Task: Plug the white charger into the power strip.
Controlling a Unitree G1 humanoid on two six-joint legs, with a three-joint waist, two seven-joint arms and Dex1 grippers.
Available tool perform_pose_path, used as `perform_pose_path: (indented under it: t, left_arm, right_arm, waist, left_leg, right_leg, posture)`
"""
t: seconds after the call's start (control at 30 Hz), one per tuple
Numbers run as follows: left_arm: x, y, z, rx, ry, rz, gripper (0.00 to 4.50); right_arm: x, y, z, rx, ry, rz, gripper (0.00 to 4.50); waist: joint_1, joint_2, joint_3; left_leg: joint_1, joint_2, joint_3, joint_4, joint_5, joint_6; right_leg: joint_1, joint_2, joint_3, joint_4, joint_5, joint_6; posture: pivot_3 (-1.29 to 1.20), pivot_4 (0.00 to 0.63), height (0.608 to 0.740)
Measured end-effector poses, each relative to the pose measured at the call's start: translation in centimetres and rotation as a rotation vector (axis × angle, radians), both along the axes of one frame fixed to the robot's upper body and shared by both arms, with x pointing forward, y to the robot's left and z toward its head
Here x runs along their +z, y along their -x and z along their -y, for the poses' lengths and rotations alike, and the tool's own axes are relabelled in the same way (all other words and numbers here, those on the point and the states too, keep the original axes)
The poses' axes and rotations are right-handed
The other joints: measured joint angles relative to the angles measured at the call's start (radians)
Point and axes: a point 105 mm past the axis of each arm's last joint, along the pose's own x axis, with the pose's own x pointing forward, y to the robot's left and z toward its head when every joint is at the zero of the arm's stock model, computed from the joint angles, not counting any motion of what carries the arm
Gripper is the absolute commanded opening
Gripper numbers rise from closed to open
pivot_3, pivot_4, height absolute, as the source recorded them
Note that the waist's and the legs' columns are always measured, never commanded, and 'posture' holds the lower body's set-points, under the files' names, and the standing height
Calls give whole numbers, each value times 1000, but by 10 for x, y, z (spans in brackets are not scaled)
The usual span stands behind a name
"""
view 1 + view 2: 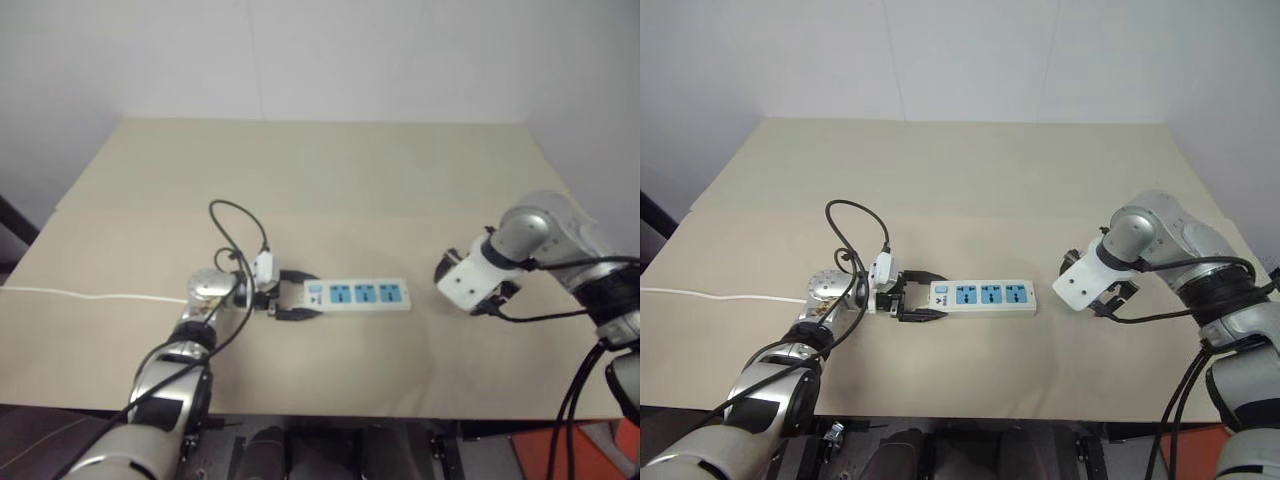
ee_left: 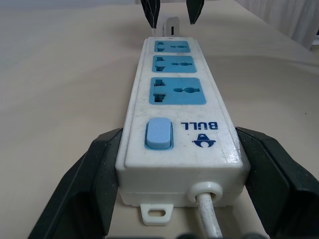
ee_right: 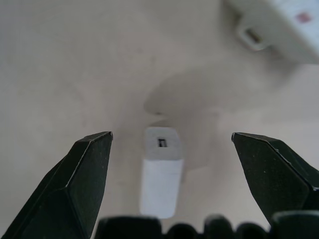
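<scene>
The left pincer (image 1: 912, 298) is clamped on the switch end of the power strip (image 1: 983, 296), which is laid flat on the bench (image 1: 970, 180); its cord (image 2: 209, 219) is seen leaving between the black fingers (image 2: 84, 184). The right pincer (image 3: 172, 164) is held wide open, pointed down, gripping nothing. The white charger (image 3: 160, 172) is seen lying on the bench directly between and below its fingers, untouched, just beyond the strip's far end.
</scene>
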Motion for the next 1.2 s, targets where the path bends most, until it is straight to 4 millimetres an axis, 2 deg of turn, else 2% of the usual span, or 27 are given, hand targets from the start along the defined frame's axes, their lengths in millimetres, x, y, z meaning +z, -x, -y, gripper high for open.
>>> perform_pose_path:
  t: [0.27,0.53,0.67,0.9,1.2]
  left_arm:
    - [0,0,-2,2,-4,0,3235]
    - [0,1,-2,0,-3,2,3235]
    - [0,1,-2,0,-2,4,3235]
    - [0,2,-2,1,1,4,3235]
    - [0,2,-2,-1,1,6,3235]
  right_arm:
    - [-12,-3,-1,7,13,-23,4500]
    - [-11,-9,0,17,17,-11,4500]
    - [-14,-9,4,15,20,-25,3580]
    - [-18,-9,6,24,25,-27,1111]
    - [-14,-11,4,54,24,16,1106]
  waist:
    - [-3,0,0]
    - [-3,0,0]
    - [-4,0,0]
    - [-4,0,0]
    - [-4,0,0]
  left_leg:
    - [1,0,0,0,0,0]
    - [2,0,0,0,0,0]
    - [2,0,0,0,0,0]
    - [1,0,0,0,0,0]
    - [1,0,0,0,0,0]
  right_leg:
    - [0,0,0,1,0,0]
    - [0,0,1,1,0,0]
    - [0,0,1,1,0,0]
    - [0,0,1,1,0,0]
    - [0,0,1,1,0,0]
  posture:
    - [0,150,740]
    - [0,150,740]
    - [0,150,740]
    - [0,150,740]
    - [0,150,740]
